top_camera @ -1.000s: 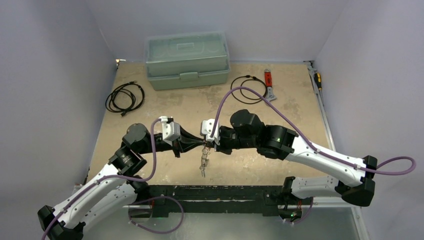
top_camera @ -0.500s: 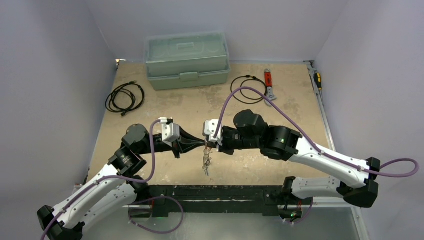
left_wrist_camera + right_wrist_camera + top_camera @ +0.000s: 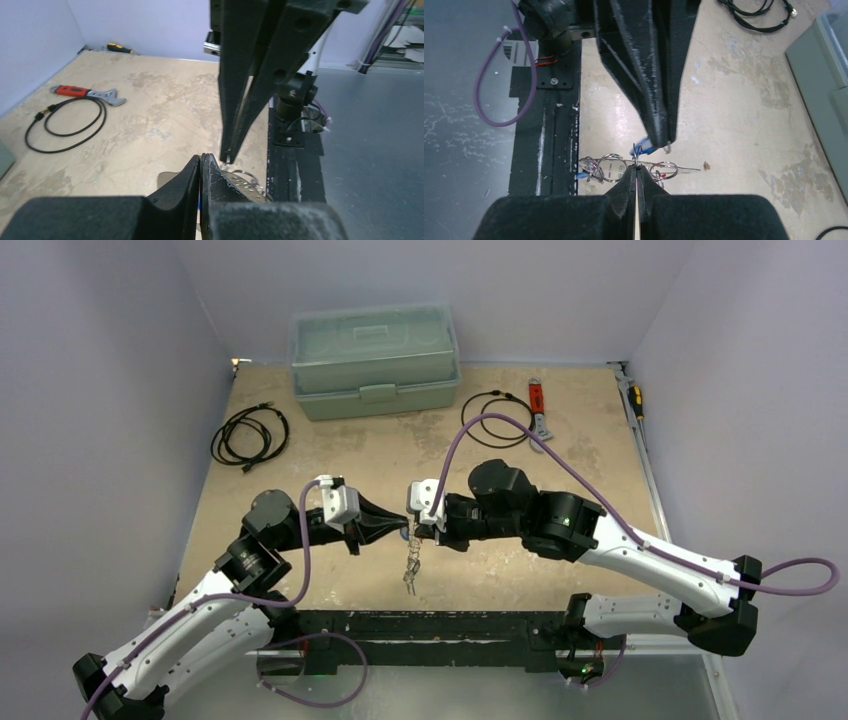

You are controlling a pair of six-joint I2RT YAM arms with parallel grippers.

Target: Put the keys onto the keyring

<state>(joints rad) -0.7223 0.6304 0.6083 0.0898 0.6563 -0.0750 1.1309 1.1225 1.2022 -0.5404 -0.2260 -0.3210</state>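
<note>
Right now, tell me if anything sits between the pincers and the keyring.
Nothing visible does. The right pincer is shut on the keyring, whose loops hang beside its tips. The left pincer, also shut, sits tip to tip with it, a blue key at its end.

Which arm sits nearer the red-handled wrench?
Right. The right arm comes in from the same side as the wrench, which lies just behind its wrist. The left arm is on the opposite side, farther off.

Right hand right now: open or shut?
Shut. In the right wrist view, the right hand has its fingers meeting with no gap, pinching thin wire of the keyring.
</note>
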